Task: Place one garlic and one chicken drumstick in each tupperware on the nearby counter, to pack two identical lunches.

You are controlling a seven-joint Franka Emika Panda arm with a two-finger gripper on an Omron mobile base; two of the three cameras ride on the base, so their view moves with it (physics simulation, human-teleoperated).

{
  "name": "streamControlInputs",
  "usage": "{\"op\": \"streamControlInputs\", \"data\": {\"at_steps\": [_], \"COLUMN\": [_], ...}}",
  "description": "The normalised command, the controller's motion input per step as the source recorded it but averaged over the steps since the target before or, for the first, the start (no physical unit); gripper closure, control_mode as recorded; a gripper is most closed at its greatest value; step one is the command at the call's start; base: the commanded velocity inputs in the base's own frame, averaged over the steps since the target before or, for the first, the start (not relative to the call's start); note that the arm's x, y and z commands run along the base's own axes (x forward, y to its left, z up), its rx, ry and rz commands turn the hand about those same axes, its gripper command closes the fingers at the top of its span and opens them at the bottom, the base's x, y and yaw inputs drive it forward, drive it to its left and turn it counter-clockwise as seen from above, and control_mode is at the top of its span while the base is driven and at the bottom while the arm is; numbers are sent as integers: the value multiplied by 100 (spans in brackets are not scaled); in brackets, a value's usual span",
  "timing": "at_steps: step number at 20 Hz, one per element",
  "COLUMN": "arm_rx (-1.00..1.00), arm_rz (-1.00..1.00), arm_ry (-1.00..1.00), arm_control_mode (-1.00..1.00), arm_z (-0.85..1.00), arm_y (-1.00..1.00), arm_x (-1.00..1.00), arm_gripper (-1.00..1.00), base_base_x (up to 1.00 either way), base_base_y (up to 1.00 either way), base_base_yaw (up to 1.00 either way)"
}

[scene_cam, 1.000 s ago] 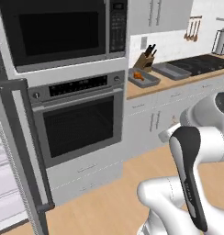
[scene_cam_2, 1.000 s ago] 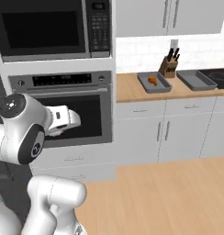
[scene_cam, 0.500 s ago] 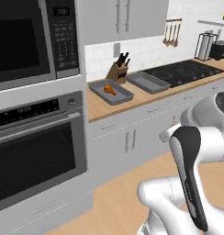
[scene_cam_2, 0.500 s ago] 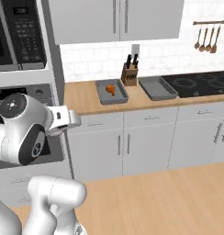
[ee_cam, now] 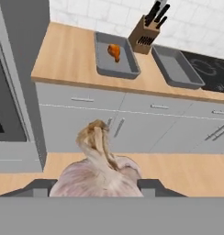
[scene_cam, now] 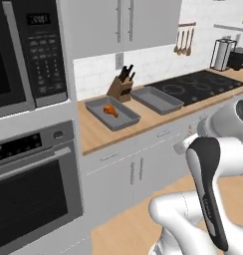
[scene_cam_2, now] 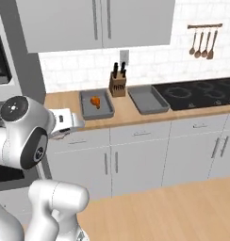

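Two tupperware trays [ee_cam: 116, 59] [ee_cam: 176, 68] on counter [ee_cam: 68, 57], drumstick [ee_cam: 114, 52] in left one, claw [ee_cam: 98, 184] clamped on garlic [ee_cam: 99, 172]

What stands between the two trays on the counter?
A knife block stands between the left tray, which holds a drumstick, and the right tray, toward their back ends, seen in the right base view.

Two tupperware trays are sitting on the counter [scene_cam_2: 131, 117] flanking a knife block [scene_cam_2: 117, 84]; the left tray [scene_cam_2: 96, 104] is holding a drumstick [scene_cam_2: 95, 101], the right tray [scene_cam_2: 148, 99] nothing.
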Motion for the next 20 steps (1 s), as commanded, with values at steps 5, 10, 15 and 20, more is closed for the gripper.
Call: {"op": "streamControlInputs", "data": {"at_steps": [5, 10, 15, 20], "arm_rx": [0, 0, 0, 0], "arm_rz": [0, 0, 0, 0], "arm_ry": [0, 0, 0, 0], "arm_control_mode": [100, 100, 100, 100], "arm_z": [0, 0, 0, 0], "arm_y": [0, 0, 0, 0], "arm_x": [0, 0, 0, 0], "arm_gripper": [100, 100, 100, 100], "base_base_x": [100, 100, 100, 49], "base_base_y": [-44, -58, -8, 9], "base_base_yaw": [23, 17, 27, 38]}}
